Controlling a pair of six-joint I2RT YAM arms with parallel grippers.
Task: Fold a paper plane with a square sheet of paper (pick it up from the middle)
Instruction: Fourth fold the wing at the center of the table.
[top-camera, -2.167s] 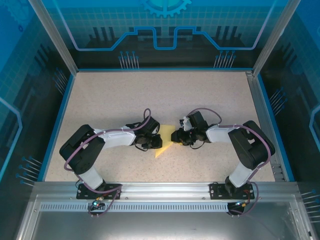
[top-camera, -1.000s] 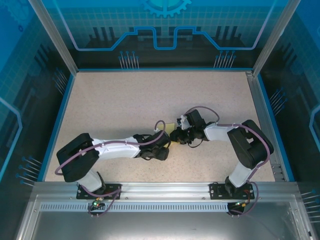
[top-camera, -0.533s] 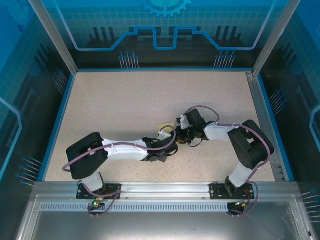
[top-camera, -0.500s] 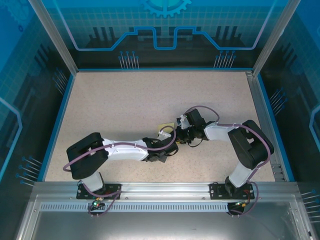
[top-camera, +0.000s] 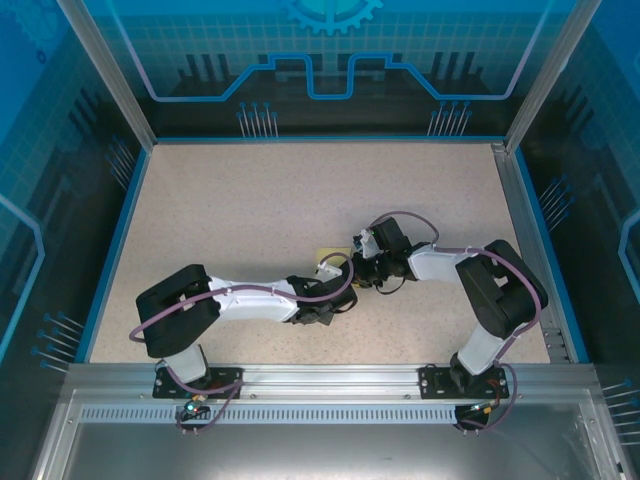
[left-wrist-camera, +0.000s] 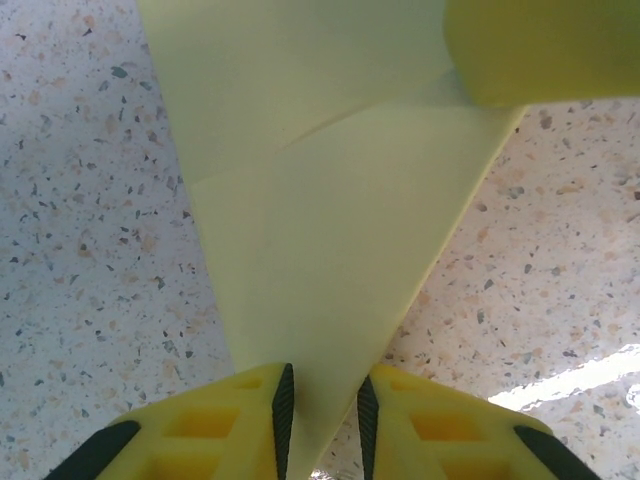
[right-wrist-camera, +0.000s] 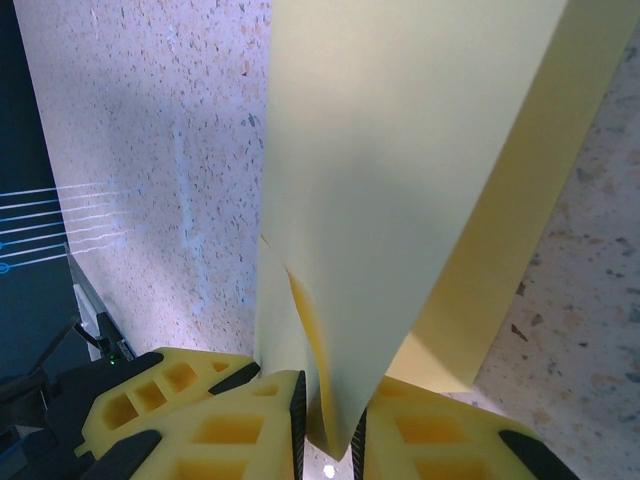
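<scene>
The yellow paper is folded into a tapering, creased piece, between a flat square and a dart in shape. Its narrow end runs between the pads of my left gripper, which is still partly open around it. In the right wrist view the paper stands as layered folds, and my right gripper is partly open around its lower edge. From above, the two grippers meet mid-table, left gripper and right gripper, with a small corner of paper showing past them. A yellow finger of the right gripper touches the paper's edge.
The speckled beige table stretches wide behind and to the left of the grippers. A blue rim and metal posts bound it, with a metal rail along the near edge holding both arm bases.
The left arm has stretched to the right toward the right gripper, covering the yellow triangle that lay open between them. The right gripper shifted slightly left. Little has moved in the last half second.
</scene>
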